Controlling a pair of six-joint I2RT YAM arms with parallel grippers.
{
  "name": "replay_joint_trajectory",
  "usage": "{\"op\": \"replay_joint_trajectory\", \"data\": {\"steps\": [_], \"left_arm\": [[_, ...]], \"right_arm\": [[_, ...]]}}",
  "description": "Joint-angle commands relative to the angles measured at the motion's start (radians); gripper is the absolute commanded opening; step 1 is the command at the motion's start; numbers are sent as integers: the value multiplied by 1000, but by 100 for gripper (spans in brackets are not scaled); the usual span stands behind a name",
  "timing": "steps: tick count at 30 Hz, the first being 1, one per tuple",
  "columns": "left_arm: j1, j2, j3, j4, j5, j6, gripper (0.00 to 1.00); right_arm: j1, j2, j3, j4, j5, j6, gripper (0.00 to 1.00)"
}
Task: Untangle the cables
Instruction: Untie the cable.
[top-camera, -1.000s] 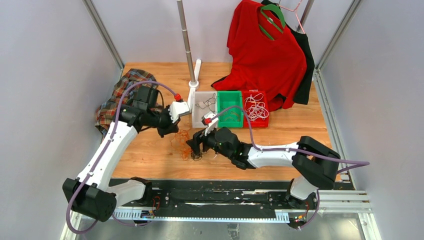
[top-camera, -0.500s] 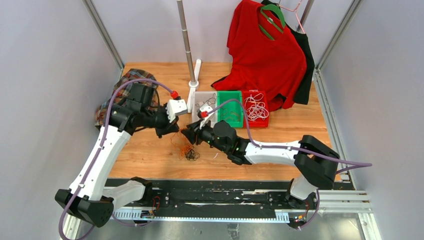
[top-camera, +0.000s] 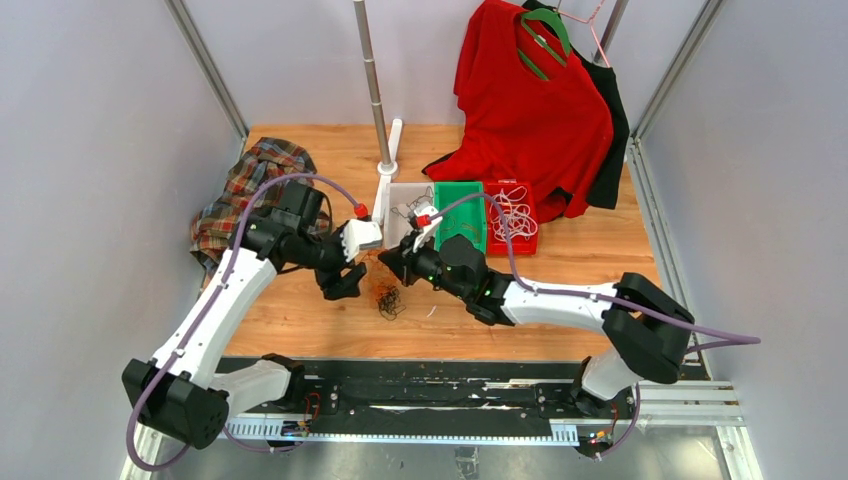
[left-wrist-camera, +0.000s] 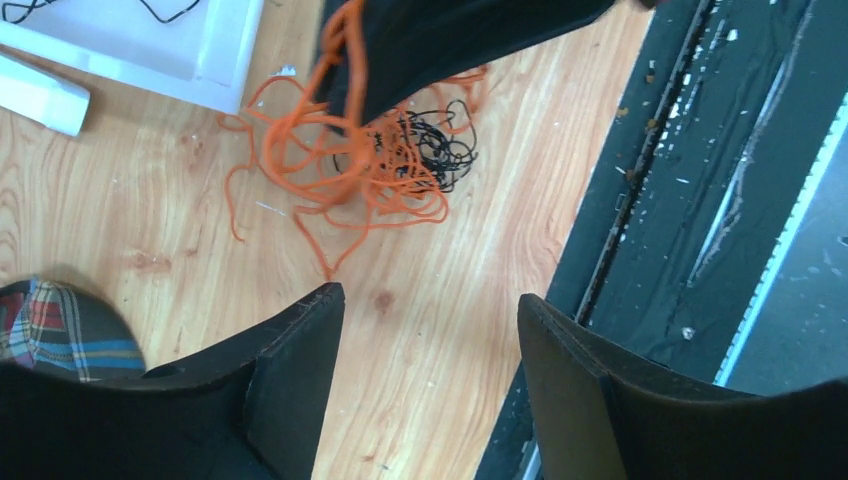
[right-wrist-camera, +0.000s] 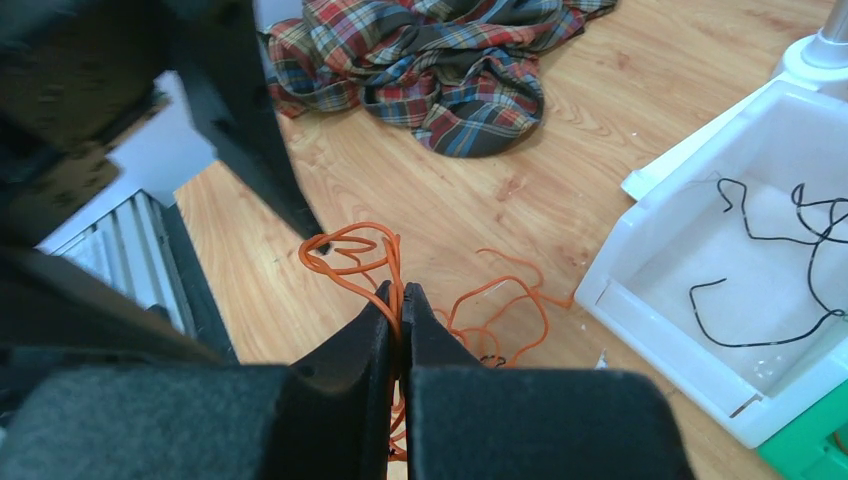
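Sprawling orange cable loops (left-wrist-camera: 375, 185), tight black curls (left-wrist-camera: 445, 150) among them.

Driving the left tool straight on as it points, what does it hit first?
Likely the bare wooden table, just short of the orange cables; the open left tool angles down there. Depth is unclear, so it could catch their near loops.

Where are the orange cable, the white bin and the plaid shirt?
orange cable (left-wrist-camera: 375, 180), left wrist view, dense middle of tangle.
white bin (right-wrist-camera: 665, 255), right wrist view, bare floor.
plaid shirt (right-wrist-camera: 440, 70), right wrist view, middle of heap.
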Motion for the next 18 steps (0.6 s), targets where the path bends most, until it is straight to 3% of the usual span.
{"op": "replay_joint_trajectory", "data": {"steps": [1,5,9,14,18], "left_arm": [[-2,3,-51,143,-24,-22,69],[-3,22,-77,229,9,-41,66],[-4,49,-98,300,59,-73,57],[-4,66,-117,281,82,-26,25],[-4,48,-116,222,87,14,9]], "right_arm": [[-10,-68,-38,-26,-91,46,1],[-11,-96,-55,-53,-146,85,1],[-13,-109,-59,-72,-184,92,1],[-29,-121,-73,-101,-181,104,1],[-56,-139,-105,-104,-164,114,1]]}}
